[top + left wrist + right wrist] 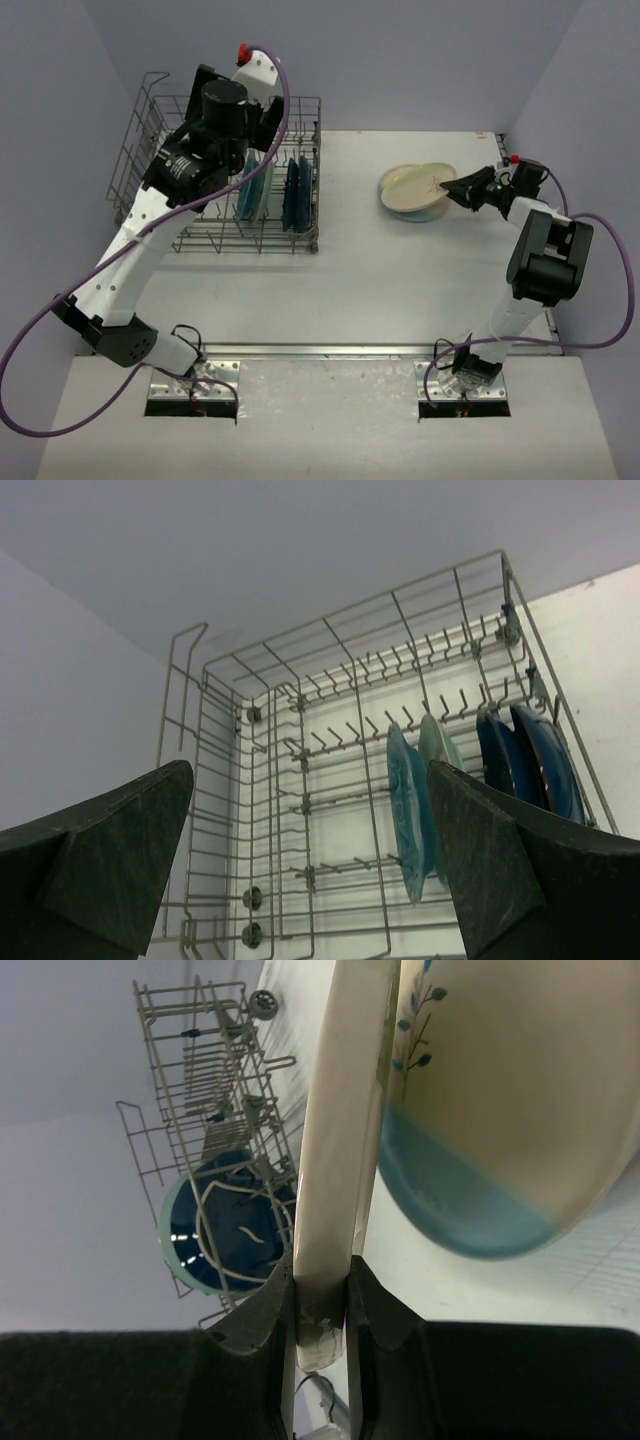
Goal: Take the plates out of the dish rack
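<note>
The grey wire dish rack [150,150] stands at the back left. Two teal plates [255,185] and two dark blue plates [297,190] stand on edge in its right part. My left gripper [310,770] hangs open and empty over the rack's bare left part, with the teal plates [408,810] next to its right finger. My right gripper [462,187] is shut on the rim of a cream plate [340,1140]. It holds this plate tilted over a cream-and-blue twig plate [500,1110] that lies on the table [410,207].
The rack's tall wire sides [230,690] rise below my left gripper. The table's far edge and the back wall lie just behind the two plates on the right. The right wrist view shows the rack [210,1070] in the distance with a dark blue plate [235,1230] in it.
</note>
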Robot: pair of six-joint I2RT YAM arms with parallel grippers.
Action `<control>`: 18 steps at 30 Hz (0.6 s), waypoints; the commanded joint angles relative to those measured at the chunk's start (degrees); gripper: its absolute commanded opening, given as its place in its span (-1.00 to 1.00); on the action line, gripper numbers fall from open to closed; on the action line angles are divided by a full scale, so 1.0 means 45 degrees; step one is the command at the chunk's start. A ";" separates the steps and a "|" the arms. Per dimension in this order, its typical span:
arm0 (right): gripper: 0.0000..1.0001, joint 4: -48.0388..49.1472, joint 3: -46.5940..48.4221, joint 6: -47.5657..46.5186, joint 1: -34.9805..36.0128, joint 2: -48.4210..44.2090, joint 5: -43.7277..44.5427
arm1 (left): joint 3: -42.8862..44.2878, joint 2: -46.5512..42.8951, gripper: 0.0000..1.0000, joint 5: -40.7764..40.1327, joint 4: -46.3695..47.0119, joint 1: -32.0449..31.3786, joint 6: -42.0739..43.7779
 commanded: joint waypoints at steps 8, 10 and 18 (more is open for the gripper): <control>-1.00 0.0553 0.2012 -0.1330 0.0011 0.1232 0.0266 | -0.1780 -0.2002 1.00 0.3611 -0.1400 0.3034 -0.2657; -1.00 0.0249 0.2172 -0.1660 0.0011 0.1504 0.0423 | -0.2131 -0.2276 1.00 0.3904 -0.1468 0.3308 -0.2772; -0.93 -0.2978 0.3046 -0.4196 0.0011 0.2132 0.1807 | -0.2913 -0.2783 1.00 0.4436 -0.1449 0.3758 -0.2860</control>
